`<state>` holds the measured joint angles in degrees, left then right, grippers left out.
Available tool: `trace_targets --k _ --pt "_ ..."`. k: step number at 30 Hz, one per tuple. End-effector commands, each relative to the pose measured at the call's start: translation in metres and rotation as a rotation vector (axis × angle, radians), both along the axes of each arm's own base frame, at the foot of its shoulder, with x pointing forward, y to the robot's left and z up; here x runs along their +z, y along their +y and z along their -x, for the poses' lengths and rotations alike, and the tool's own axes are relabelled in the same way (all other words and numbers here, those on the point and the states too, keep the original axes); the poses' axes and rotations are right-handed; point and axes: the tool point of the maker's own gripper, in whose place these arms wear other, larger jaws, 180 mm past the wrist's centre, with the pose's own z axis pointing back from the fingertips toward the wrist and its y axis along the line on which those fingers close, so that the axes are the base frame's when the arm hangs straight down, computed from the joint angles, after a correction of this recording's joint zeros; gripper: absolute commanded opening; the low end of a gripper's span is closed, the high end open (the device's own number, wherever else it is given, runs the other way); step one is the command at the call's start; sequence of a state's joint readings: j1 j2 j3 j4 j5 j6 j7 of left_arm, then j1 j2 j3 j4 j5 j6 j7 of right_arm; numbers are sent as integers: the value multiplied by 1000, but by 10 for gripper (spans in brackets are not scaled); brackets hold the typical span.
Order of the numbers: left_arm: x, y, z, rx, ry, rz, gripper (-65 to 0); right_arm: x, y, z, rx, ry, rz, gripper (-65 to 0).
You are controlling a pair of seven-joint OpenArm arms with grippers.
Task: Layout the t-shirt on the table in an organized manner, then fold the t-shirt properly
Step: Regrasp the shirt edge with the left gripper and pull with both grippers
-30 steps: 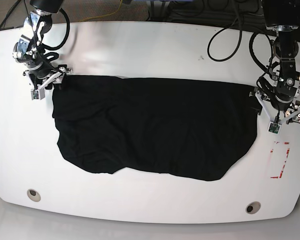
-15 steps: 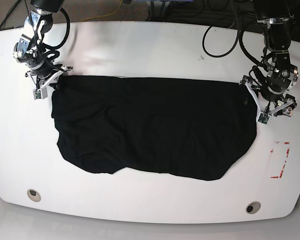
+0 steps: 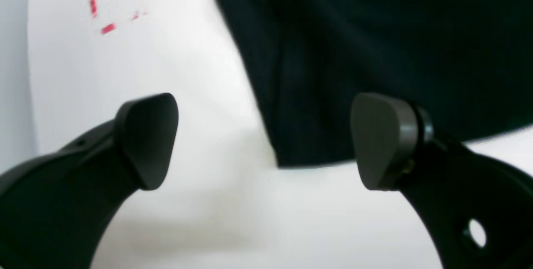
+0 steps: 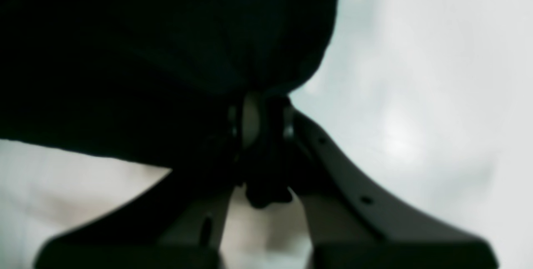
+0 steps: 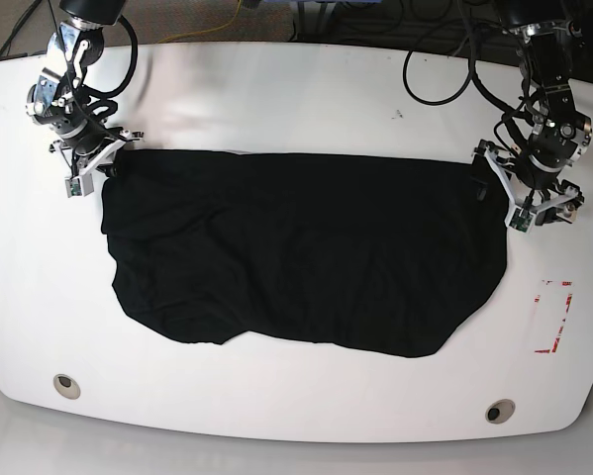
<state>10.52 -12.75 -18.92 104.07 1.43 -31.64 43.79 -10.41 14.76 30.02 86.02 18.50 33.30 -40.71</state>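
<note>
The black t-shirt [image 5: 306, 257] lies spread wide across the white table [image 5: 296, 89], with wrinkles and an uneven front hem. My right gripper [image 5: 108, 168] is at its far left corner. In the right wrist view the right gripper [image 4: 258, 121] is shut on a bunched edge of the t-shirt [image 4: 145, 52]. My left gripper [image 5: 489, 183] sits at the far right corner. In the left wrist view the left gripper [image 3: 264, 142] is open, its fingertips [image 3: 145, 140] wide apart, and the t-shirt [image 3: 374, 44] corner lies between them untouched.
A red rectangular outline mark [image 5: 556, 317] lies on the table right of the shirt and shows as the mark [image 3: 108, 27] in the left wrist view. Two round metal inserts [image 5: 66, 385] [image 5: 499, 411] sit near the front edge. Black cables [image 5: 444, 79] loop at the back right.
My right gripper has shut on the shirt's far left corner. The left arm has moved back and inward to the far right corner, with its jaws still wide.
</note>
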Motion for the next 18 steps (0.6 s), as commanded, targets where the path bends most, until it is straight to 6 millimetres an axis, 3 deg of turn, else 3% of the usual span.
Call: trace_targets --k 1,18 --pt "5 3 -5 -7 -27 -1 -13 3 -6 0 5 7 22 -645" --pt "-48 8 5 21 39 105 -13 3 -6 0 5 7 22 -645"
